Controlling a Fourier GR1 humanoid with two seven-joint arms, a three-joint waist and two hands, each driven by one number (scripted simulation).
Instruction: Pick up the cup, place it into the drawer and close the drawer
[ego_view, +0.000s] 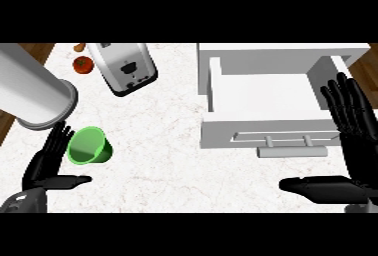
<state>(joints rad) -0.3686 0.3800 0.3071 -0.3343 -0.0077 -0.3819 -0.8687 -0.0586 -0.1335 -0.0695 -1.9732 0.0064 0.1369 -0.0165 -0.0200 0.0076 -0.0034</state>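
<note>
A green cup (90, 145) lies tipped on the white marble counter at the left, its mouth toward me. My left hand (46, 165) is open just left of it, fingers straight and pointing up beside the cup's rim, thumb stretched out below the cup. The white drawer (262, 127) stands pulled open at the right, with a grey bar handle (291, 148) on its front. My right hand (353, 150) is open at the right edge, fingers straight alongside the drawer's right side, thumb pointing left below the handle.
A silver toaster (125, 67) stands at the back left, with a red tomato (83, 64) and a small orange item (79, 47) beside it. A large grey cylinder (33, 92) lies at the far left, just above my left hand.
</note>
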